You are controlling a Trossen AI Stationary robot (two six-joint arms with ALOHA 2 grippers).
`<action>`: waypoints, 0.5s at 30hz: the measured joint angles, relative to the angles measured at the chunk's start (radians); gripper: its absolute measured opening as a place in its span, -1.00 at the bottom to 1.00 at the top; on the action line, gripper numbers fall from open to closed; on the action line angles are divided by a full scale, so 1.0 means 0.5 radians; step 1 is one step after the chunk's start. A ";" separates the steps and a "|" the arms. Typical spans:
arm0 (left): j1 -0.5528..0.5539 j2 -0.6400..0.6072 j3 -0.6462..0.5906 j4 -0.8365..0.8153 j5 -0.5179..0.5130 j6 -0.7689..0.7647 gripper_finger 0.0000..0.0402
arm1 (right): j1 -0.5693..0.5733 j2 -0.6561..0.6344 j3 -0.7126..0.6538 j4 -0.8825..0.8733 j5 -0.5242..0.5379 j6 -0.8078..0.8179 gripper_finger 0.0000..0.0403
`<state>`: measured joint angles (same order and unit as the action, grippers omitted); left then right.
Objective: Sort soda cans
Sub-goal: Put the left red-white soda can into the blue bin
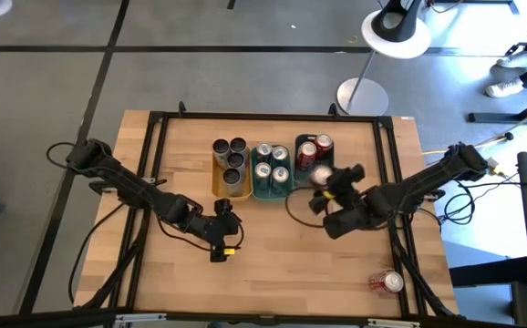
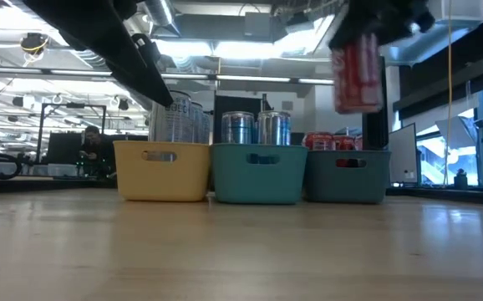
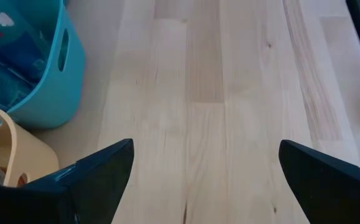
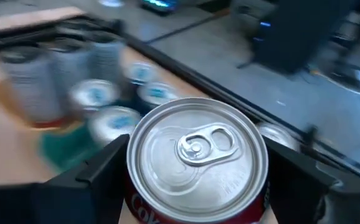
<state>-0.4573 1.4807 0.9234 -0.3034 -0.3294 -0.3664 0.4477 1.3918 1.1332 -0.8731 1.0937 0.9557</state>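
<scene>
Wooden table top (image 1: pixel 273 246), pale planks inside a dark frame, office floor around it. Landmark: teal tray (image 2: pixel 260 172), middle of a row of three, yellow tray (image 2: pixel 161 170) touching one side and dark tray (image 2: pixel 347 174) the other. Dark cans (image 1: pixel 231 157) stand in the yellow tray, silver-teal cans (image 1: pixel 271 162) in the teal one, red cans (image 1: pixel 314 150) in the dark one. One more red can (image 1: pixel 388 282) stands upright well away from the teal tray, near the table's front corner on the right arm's side. Right gripper (image 4: pixel 192 180) is clamped on a red can (image 4: pixel 195 158), fingers on opposite sides of the wall, held upright in the air above the dark tray. Judgement: thin metal, smooth and slippery, dents if squeezed hard; mid-wall hold below the rim suits it. Left gripper (image 3: pixel 202 180) hovers over bare wood just in front of the yellow tray, fingers spread wide, holding nothing.
</scene>
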 joint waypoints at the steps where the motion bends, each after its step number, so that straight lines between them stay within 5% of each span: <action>1: 0.002 0.000 0.000 0.001 0.000 0.000 0.93 | -0.020 0.001 -0.003 -0.138 0.033 0.149 0.45; 6: 0.002 0.000 0.000 0.018 0.000 -0.001 0.93 | -0.191 0.004 -0.199 -0.228 0.078 0.539 0.46; 15: 0.002 0.000 0.000 0.017 0.000 -0.058 0.93 | -0.518 0.005 -0.575 0.335 0.006 0.485 0.46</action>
<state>-0.4564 1.4807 0.9234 -0.2947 -0.3294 -0.3955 0.1887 1.3941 0.8456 -0.7058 1.0965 1.1982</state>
